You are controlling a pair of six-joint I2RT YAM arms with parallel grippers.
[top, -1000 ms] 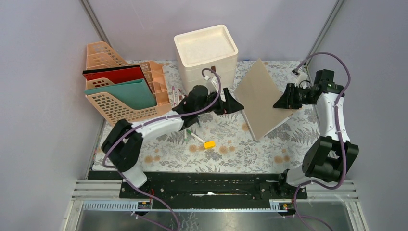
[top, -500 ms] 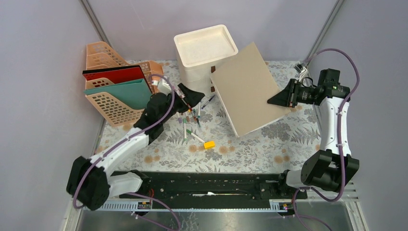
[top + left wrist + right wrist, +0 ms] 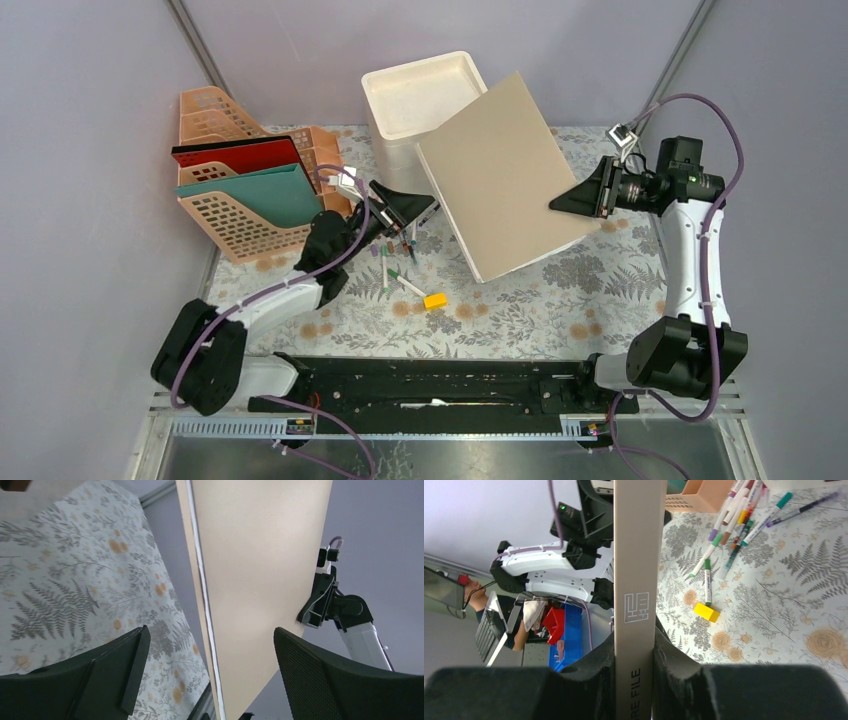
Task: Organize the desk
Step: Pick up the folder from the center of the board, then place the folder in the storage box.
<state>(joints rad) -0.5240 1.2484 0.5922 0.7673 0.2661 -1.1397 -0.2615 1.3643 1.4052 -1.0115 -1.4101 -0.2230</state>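
So since a second ago the left arm has pulled back a little toward the left of the overhead view. The beige file folder [image 3: 505,175] has swung up toward the top centre, where it now covers part of the white box [image 3: 415,95].

The left gripper [image 3: 412,208] is spread wide with nothing in it, just above the scatter of marker pens [image 3: 395,250] left of centre. The right gripper [image 3: 575,200], at the right of the frame, is clamped on the folder's edge and holds it tilted up off the desk [image 3: 560,300]. The right wrist view shows that edge pinched between both fingers.

The desk, with its fern-print cloth, fills the middle of the frame. A yellow block [image 3: 434,300] lies just below the pens. The peach file rack [image 3: 235,225], holding a red and a teal folder, sits at upper left.
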